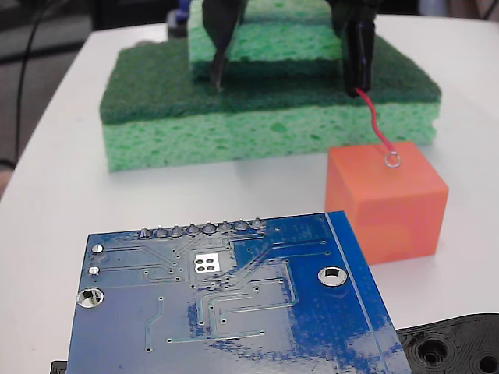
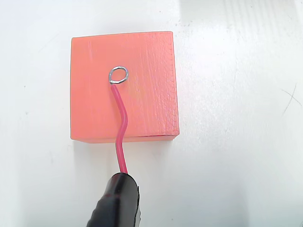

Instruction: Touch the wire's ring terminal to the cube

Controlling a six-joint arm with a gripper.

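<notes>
In the fixed view a blue circuit board (image 1: pixel 226 300) is filling the near foreground, with a black perforated part (image 1: pixel 456 347) lying at its 4 o'clock. Just past the board's far right corner, the cube (image 1: pixel 386 204) is sitting on the white worktop (image 1: pixel 54 179), toward 3 o'clock of the picture. The ring terminal (image 1: pixel 392 160) is resting over the cube's top face near its middle; whether it is truly touching cannot be told from here. The wire (image 1: pixel 376 123) is rising from the ring toward 11 o'clock into a black sleeve (image 1: pixel 357 58). Beyond the cube, stacked green sponges (image 1: pixel 257 117) are lying across the far worktop. Above them the pincer (image 1: pixel 284 47) is hanging with its two fingers spread apart, the right finger carrying the sleeve; the manner of the hold cannot be told.

In the wrist view the sleeve (image 2: pixel 116 201) is sitting at 6 o'clock, the wire (image 2: pixel 121 127) is running up toward 12 o'clock, and the ring (image 2: pixel 118 74) is lying over the cube's (image 2: pixel 147 85) top face, left of centre.
</notes>
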